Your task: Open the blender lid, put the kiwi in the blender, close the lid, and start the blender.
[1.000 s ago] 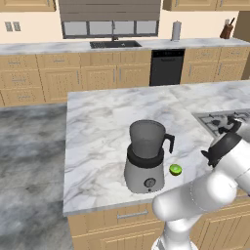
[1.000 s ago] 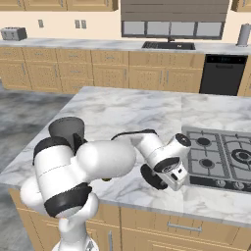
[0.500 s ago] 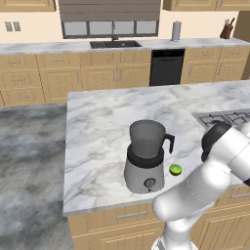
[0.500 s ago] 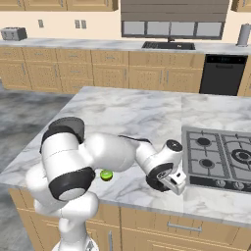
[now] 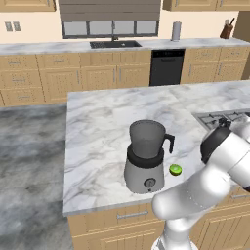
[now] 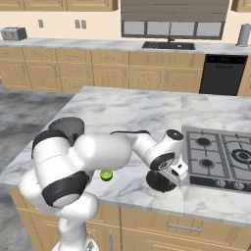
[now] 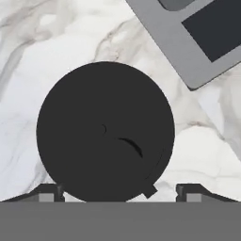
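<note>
The blender [image 5: 145, 158] stands near the island's front edge with its jar uncovered. Just right of its base lies the kiwi [image 5: 175, 170], a small green piece that also appears beside my arm [image 6: 106, 174]. The blender lid [image 6: 161, 182], a round dark disc, lies flat on the marble next to the cooktop. My gripper [image 6: 169, 172] hovers right over it. In the hand view the blender lid [image 7: 106, 132] sits below the gripper [image 7: 120, 193], which is open. Its fingertips [image 7: 49, 192] stand wide apart on either side of the disc and do not grip it.
The cooktop [image 6: 220, 159] lies just right of the lid, and its corner [image 7: 188, 42] shows close by in the hand view. Bare marble [image 5: 102, 122] stretches behind and left of the blender. My own arm [image 5: 215, 166] rises between the blender and the cooktop.
The jaws have spread from shut to open and let go of the lid, which now lies on the counter by the cooktop. The hand rose a little over that spot.
</note>
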